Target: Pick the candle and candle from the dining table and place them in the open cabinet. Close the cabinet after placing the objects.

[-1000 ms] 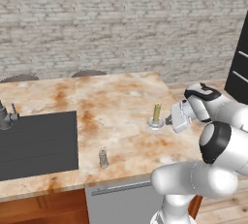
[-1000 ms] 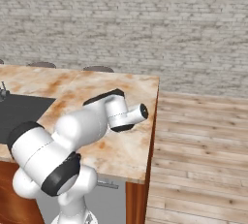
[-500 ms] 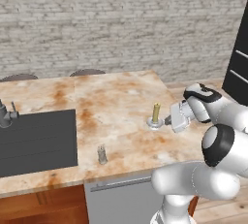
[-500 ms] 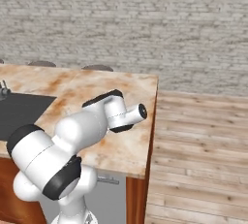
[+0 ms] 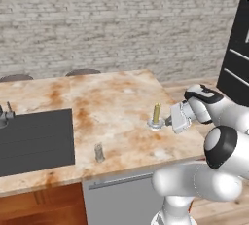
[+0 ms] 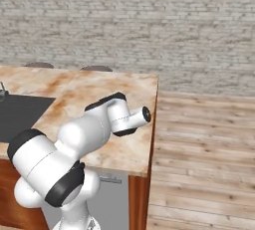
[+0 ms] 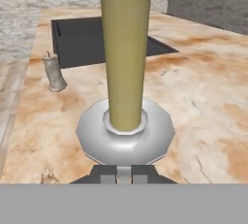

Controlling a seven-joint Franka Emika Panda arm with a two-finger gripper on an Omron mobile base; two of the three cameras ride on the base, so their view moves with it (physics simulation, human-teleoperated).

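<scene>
My base shifted slightly since earlier frame. My gripper [image 7: 124, 173] stayed clenched on rim of taper candle's [image 5: 156, 112] silver dish holder [image 7: 125, 136], near counter's [image 5: 116, 97] right edge. Grey stub candle [image 5: 99, 153] stood near front edge.

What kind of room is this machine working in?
It looks like a kitchen: a long stone-topped counter with a dark sink set into it, a brick wall behind and a wooden floor beside it.
</scene>
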